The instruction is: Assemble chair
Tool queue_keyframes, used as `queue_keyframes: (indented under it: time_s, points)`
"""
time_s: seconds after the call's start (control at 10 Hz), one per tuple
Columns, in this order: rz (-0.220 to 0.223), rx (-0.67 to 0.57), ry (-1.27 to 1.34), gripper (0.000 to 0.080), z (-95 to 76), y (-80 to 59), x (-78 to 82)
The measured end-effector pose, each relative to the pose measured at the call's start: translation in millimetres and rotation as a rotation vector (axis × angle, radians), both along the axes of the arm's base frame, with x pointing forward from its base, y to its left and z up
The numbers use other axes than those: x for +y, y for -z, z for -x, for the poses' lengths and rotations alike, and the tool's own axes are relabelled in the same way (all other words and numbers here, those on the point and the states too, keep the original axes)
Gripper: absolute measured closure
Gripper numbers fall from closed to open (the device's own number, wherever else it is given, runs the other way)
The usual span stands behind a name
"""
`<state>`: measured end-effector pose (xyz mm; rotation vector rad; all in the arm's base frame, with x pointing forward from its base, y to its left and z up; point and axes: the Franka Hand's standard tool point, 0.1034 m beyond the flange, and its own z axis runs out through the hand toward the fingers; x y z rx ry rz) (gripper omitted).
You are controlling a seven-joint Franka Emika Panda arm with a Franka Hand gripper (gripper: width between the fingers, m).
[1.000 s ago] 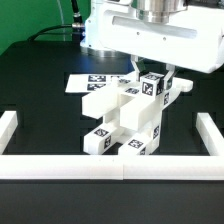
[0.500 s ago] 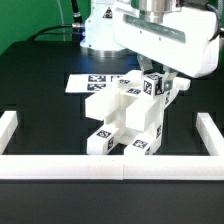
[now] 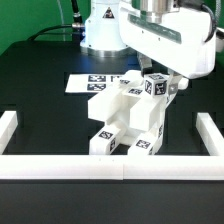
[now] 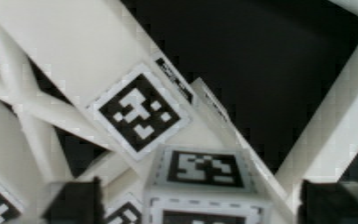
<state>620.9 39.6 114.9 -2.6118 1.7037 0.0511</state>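
Chair (image 3: 128, 115) standing mid-table on black surface (image 3: 40, 100), just under gripper (image 3: 157, 78); jaws parted around tagged top post, not clamped; blocky white plastic, X-braced frame, square black-and-white tags.

Exterior view: arm (image 3: 165, 35) cut off by the top edge, upper links out of frame. Gripper (image 3: 158, 78) mostly masked by the arm's white housing and the chair (image 3: 128, 118); fingertips visibly apart, one on each side of the tagged post. Marker board (image 3: 88, 82) partly hidden behind the chair. Border rails (image 3: 110, 167) run off both side edges. Wrist view: chair's X-braced frame (image 4: 87, 60) fills the picture, cropped on every side, tags soft; fingertips (image 4: 73, 198) cropped at the edge.
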Motion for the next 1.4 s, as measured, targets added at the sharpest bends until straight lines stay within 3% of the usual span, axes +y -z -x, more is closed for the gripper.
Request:
queue_keyframes:
  time_s: [0.1, 0.2, 0.9, 1.4]
  points:
    - [0.0, 0.001, -0.014, 0.0183, 0.3, 0.5, 0.1]
    - [0.001, 0.002, -0.035, 0.016, 0.6, 0.5, 1.2]
    - [0.003, -0.015, -0.768, 0.0151, 1.1, 3.0, 0.8]
    - [0.0, -0.023, -1.125, 0.0151, 0.7, 3.2, -1.2]
